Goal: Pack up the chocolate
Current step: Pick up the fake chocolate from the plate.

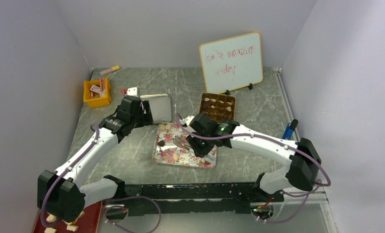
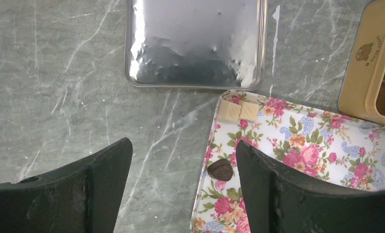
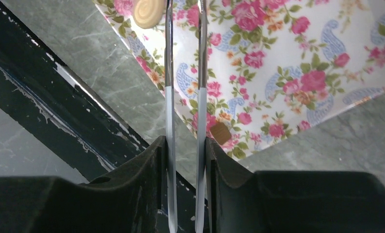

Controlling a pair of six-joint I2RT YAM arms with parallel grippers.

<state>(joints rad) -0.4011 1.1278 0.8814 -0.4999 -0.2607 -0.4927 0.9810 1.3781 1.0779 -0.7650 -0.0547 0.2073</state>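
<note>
The chocolate lies as small pieces on the floral tray (image 1: pixel 171 156). In the left wrist view there are a dark piece (image 2: pixel 220 170) and two cream squares (image 2: pixel 229 110) near the floral tray's (image 2: pixel 302 145) left rim. My left gripper (image 2: pixel 181 143) hangs open left of that rim, the dark piece seen just inside its right finger. My right gripper (image 3: pixel 185 141) holds metal tongs (image 3: pixel 169 73), whose two thin blades reach over the floral tray (image 3: pixel 287 63) beside a round tan piece (image 3: pixel 149 12). A brown square (image 3: pixel 220 132) sits near the tray's edge. A brown compartment box (image 1: pixel 218 107) holds several pieces.
A shiny metal lid (image 2: pixel 195 43) lies just behind the tray, next to the box's tan wall (image 2: pixel 370 63). A whiteboard (image 1: pixel 231 62) stands at the back, and a yellow bin (image 1: pixel 97 93) at the back left. The black base rail (image 3: pixel 44 97) runs along the near edge.
</note>
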